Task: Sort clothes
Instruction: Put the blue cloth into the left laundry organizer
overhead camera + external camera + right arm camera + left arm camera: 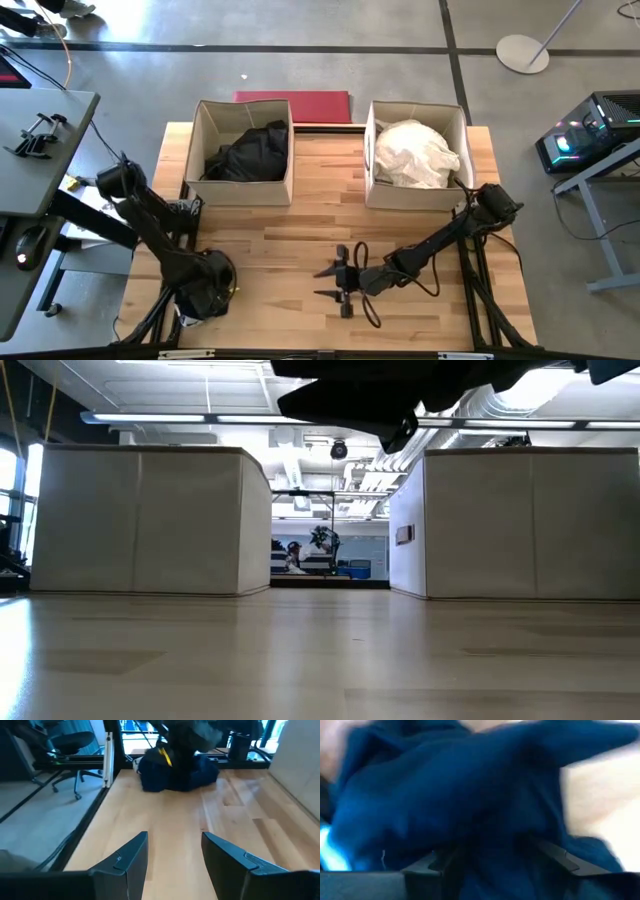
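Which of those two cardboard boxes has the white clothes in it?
The box on the right arm's side holds the white clothes. The other box, on the left arm's side, holds black clothes.

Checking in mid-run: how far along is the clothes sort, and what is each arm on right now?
Mostly sorted: dark clothes fill the left box, white clothes the right box. In hand: the left gripper, at the table's near left corner, is pressed into a dark navy garment; its jaws are hidden by fabric. The right gripper hovers mid-table, jaws open and empty. Left: boxing that navy pile.
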Controlling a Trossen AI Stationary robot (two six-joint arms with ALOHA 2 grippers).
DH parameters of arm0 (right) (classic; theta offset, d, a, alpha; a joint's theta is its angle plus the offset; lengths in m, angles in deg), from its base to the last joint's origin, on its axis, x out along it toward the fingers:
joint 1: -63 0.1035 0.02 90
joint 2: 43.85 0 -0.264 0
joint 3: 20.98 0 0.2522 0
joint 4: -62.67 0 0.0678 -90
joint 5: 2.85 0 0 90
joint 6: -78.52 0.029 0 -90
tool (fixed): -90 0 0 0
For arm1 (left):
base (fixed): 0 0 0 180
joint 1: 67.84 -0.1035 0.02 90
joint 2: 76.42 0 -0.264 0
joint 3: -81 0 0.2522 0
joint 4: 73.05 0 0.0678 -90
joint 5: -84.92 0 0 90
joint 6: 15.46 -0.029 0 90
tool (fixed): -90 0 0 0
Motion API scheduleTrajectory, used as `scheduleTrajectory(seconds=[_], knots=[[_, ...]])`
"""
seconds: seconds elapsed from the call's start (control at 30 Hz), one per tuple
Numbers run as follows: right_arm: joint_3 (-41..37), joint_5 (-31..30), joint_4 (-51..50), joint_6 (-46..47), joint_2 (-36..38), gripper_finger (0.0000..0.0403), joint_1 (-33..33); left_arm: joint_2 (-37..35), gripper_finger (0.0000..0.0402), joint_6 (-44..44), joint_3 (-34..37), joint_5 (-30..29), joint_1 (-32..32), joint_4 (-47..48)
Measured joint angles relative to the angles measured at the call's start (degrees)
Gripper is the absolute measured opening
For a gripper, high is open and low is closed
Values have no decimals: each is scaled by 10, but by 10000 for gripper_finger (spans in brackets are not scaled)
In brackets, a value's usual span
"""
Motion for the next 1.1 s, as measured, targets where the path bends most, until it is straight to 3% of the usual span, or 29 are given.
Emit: scheduleTrajectory(seconds=[0.17, 0.23, 0.37, 0.57, 0.73, 0.83, 0.97, 1.1], knots=[[0, 9, 0, 12, 0, 173, 8, 26, 166, -38, 46, 35, -8, -73], [0, 9, 0, 12, 0, 173, 10, 31, 132, -69, 37, 35, -18, -66], [0, 9, 1, 12, 0, 173, 14, 29, 25, -165, -12, -3, -46, 3], [0, -5, 1, 12, 0, 173, 14, -6, 9, -297, -181, -213, -114, 164], [0, -5, 1, 15, 0, 173, 10, -40, 5, -452, -364, -502, -167, 299], [0, -5, 3, 18, 0, 173, 7, -58, 3, -571, -458, -645, -210, 330], [0, -5, 5, 29, 0, 173, 6, -85, 1, -748, -537, -742, -309, 333], [0, -5, 5, 38, 0, 173, 6, -113, 1, -839, -549, -745, -438, 340]])
